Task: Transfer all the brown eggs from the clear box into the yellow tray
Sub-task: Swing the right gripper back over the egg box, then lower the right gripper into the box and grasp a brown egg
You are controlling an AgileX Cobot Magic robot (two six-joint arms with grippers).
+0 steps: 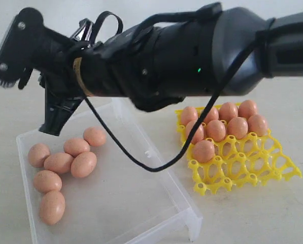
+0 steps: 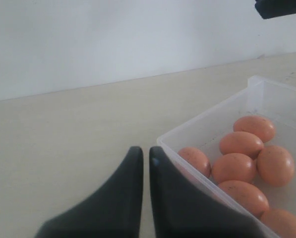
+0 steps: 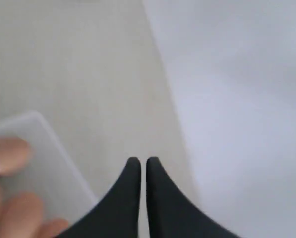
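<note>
Several brown eggs lie in a cluster at the left end of the clear box. Several more eggs fill the far cups of the yellow tray, which stands to the right of the box. My right arm reaches across from the right, and its gripper hangs shut and empty above the box's far left corner. The right wrist view shows the shut fingertips beside blurred eggs. My left gripper is shut and empty, just outside a box corner, near the eggs.
The black right arm spans the upper exterior view and hides the table behind it. The tray's near cups hold nothing. A pale wall rises behind the table. Part of the other arm shows in the left wrist view.
</note>
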